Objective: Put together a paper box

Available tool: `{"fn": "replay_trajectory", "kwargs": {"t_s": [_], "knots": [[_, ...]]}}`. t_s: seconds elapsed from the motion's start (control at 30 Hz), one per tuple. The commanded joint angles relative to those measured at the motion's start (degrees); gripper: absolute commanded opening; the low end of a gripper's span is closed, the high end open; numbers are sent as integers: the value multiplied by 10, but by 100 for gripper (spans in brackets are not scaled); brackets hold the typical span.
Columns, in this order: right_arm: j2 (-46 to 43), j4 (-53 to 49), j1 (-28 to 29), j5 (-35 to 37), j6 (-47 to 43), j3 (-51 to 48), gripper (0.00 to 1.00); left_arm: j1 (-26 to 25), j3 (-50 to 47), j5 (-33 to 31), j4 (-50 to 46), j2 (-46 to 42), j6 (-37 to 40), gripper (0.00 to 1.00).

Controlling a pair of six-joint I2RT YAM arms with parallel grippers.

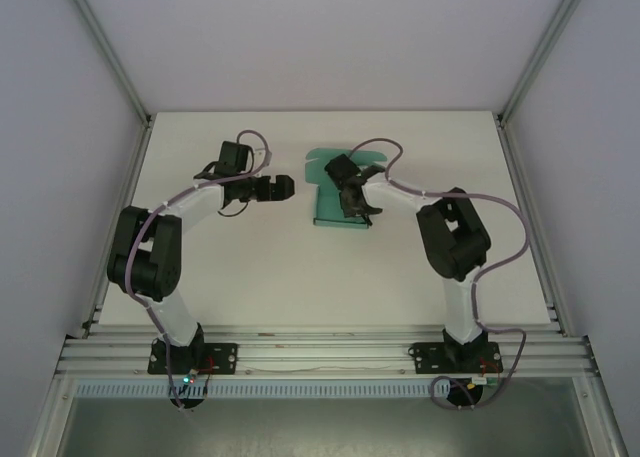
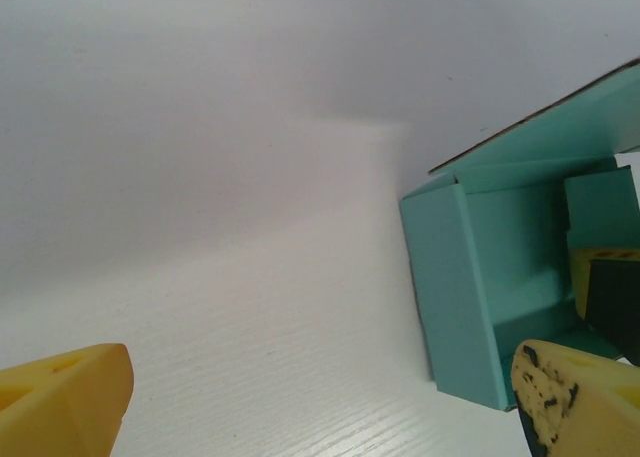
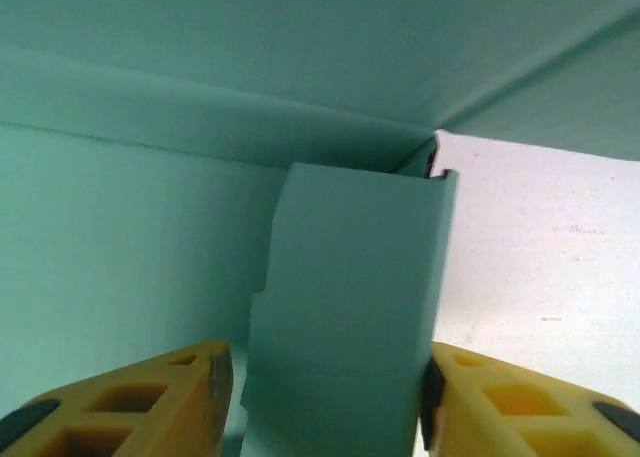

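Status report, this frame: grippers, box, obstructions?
Left gripper open, beside teal-green half-folded card paper box. Right gripper straddling a box flap, grip unclear. No obstruction seen.

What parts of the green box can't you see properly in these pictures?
Top view: the right gripper covers the middle of the paper box.
Right wrist view: too close; unclear whether its fingers pinch the flap.
Left wrist view: picture edge cuts off the box's right side.
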Motion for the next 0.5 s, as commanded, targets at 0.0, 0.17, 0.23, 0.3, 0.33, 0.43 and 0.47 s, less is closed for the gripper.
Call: {"fn": "replay_trajectory", "kwargs": {"t_s": [0.0,0.17,0.23,0.3,0.33,0.43,0.47], "knots": [[-47,34,0,-3,7,-19,64,-5,24,12,-14,-11,20,98],[-86,52,-9,0,-7,-38,72,-6,49,18,-14,-2,30,99],[-89,48,-23,-21,-1,-43,68,-7,64,16,-20,7,30,99],[-89,41,-36,-45,15,-51,64,-7,72,18,-21,14,30,99],[-92,43,-43,-61,21,-61,64,-7,73,21,-20,17,29,99],[-95,71,-54,-114,23,-92,63,-8,71,26,-15,23,27,99],[-91,73,-56,-125,24,-93,63,-8,70,26,-16,25,27,99]]}}
